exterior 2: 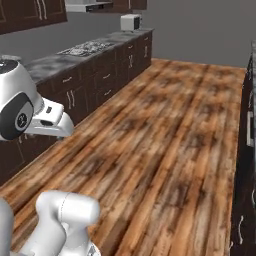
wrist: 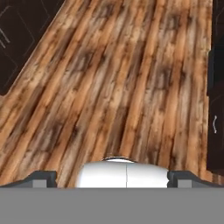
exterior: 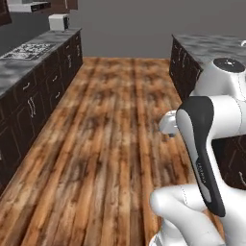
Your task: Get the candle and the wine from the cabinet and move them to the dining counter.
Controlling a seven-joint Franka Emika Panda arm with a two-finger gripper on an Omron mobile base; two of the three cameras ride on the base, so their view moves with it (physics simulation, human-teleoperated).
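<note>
The candle and the wine are out of view. My gripper (wrist: pixel 113 178) is open, its two dark fingertips (wrist: pixel 41 178) far apart with nothing between them, pointing down at the wooden floor. A dark brown wall cabinet (exterior 2: pixel 32 12) with silver bar handles hangs at the upper left above the stove counter, its doors shut. The grey-black marbled dining counter (exterior: pixel 211 45) on a dark wood base runs along the right side of the aisle, just beyond my arm.
A marbled counter (exterior: pixel 19 69) with a cooktop (exterior: pixel 28 50) and dark drawer fronts lines the left side. A pale boxy appliance (exterior: pixel 58 21) stands at its far end. Wooden plank floor (exterior: pixel 110 144) stretches ahead between the two counters to a grey wall.
</note>
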